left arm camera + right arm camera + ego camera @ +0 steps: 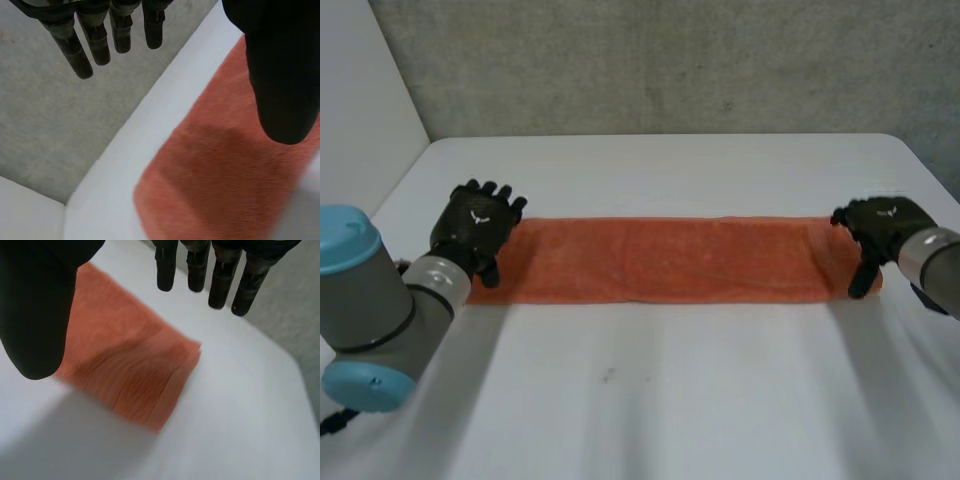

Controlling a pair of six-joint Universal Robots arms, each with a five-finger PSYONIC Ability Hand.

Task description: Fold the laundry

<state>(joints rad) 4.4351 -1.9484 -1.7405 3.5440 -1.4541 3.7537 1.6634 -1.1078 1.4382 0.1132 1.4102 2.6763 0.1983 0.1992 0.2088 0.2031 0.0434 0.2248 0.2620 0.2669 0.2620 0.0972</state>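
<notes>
A white desk [670, 400] is sitting in front of a rough grey wall [670, 60]. A smooth white wall [360, 90] is standing at its left side.

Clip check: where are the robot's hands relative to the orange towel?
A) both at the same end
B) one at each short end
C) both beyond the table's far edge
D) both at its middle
B: in the head view the left hand is at one short end of the orange towel and the right hand at the opposite end.
</notes>
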